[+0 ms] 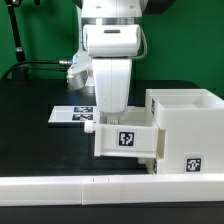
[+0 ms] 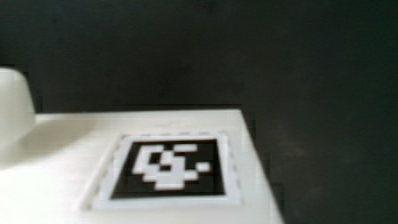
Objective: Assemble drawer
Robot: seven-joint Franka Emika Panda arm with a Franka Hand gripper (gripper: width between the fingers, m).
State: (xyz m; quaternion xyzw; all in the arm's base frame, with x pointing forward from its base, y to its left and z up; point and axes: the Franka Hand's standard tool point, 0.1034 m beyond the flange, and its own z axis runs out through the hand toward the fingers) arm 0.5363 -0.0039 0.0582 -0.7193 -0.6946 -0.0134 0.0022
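Looking at the exterior view, we've got the tray (image 1: pixel 127 141) sticking partway out of the housing (image 1: pixel 185 130) on the black table (image 1: pixel 30 130), marker board (image 1: pixel 75 114) behind, low white rail (image 1: pixel 60 184) up front. The gripper (image 1: pixel 110 108) sits right over the tray; can't tell its grip. Wrist view shows just the tray's tagged white surface (image 2: pixel 169 165), blurry.

No readable words, brands or numbers are found. Only black-and-white square tags are seen: one on the tray (image 1: pixel 127 139) front, one on the housing (image 1: pixel 193 162) lower front, several on the marker board (image 1: pixel 72 114). One tag, blurred, is seen close on a white surface in the wrist view.
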